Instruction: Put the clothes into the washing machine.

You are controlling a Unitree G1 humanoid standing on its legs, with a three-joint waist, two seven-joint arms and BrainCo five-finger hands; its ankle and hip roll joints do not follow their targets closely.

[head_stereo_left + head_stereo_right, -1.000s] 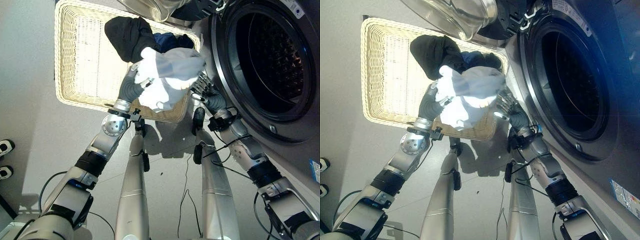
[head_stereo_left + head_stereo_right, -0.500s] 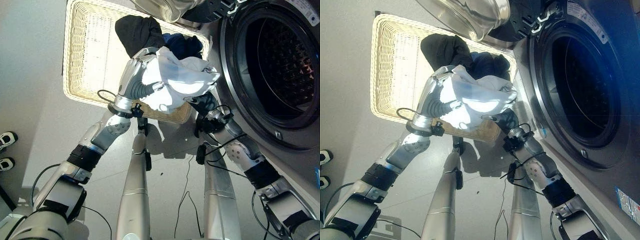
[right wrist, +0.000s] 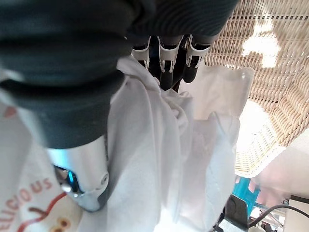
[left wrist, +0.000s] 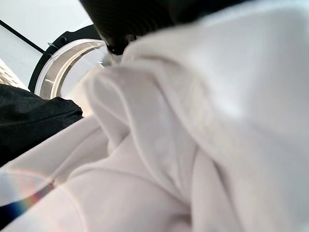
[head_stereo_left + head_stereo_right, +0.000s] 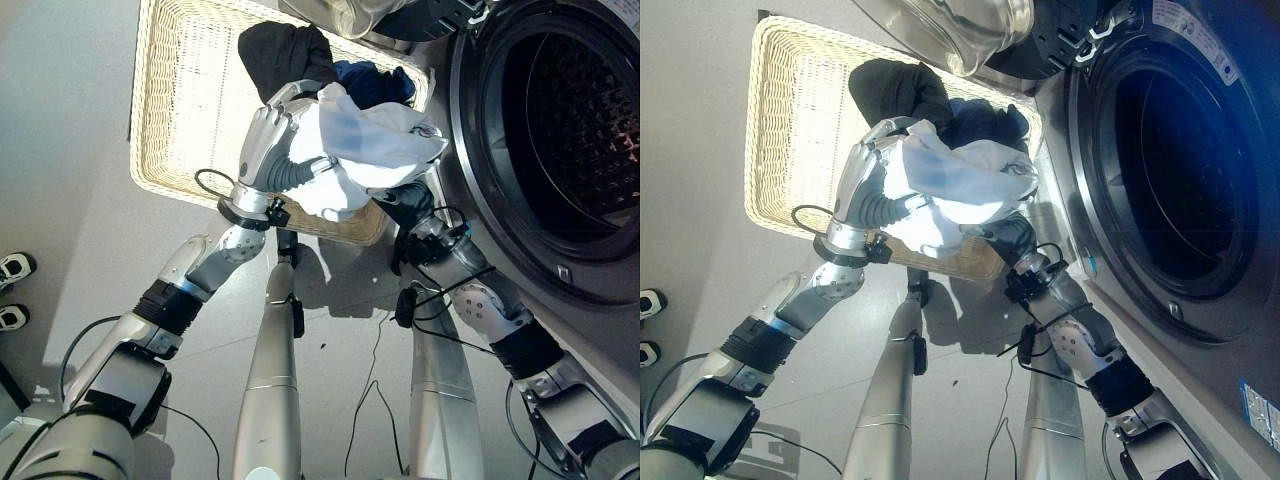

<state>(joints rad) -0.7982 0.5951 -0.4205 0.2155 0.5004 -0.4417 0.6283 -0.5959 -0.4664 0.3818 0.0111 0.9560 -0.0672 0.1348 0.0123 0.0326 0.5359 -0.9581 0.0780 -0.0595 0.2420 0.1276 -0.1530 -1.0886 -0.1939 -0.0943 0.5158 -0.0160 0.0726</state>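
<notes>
White garment (image 5: 365,150) bunched between both hands, carried above the near right corner of the wicker basket (image 5: 180,120), just at 9 o'clock from the washing machine's open drum (image 5: 570,140). Left hand (image 5: 268,135) is pressed against the bundle's 9 o'clock side, back of the hand outward; its fingers are buried in the cloth, so I cannot tell whether they are curled or straight. Right hand (image 3: 166,60) sits under the bundle at its 5 o'clock edge; right wrist view shows its dark-tipped fingers spread open against the folds. Dark clothes (image 5: 285,55) are in the basket at 11 o'clock from the bundle, a blue piece (image 5: 370,80) beside them at 12. The machine's door (image 5: 950,25) hangs open above the basket's far edge. Risks, as judged from here: the hold looks more like a squeeze than a firm wrap, and loose folds hang from the bundle's underside at 6 o'clock; if the hands drift apart on the swing toward 3 o'clock, the garment could sag and drop to the floor (image 5: 70,250) between basket and machine. A trailing fold could also catch on the drum's rim (image 5: 455,150) and drape out instead of going in. The right forearm is close to the machine's front; a wide swing might knock it.
</notes>
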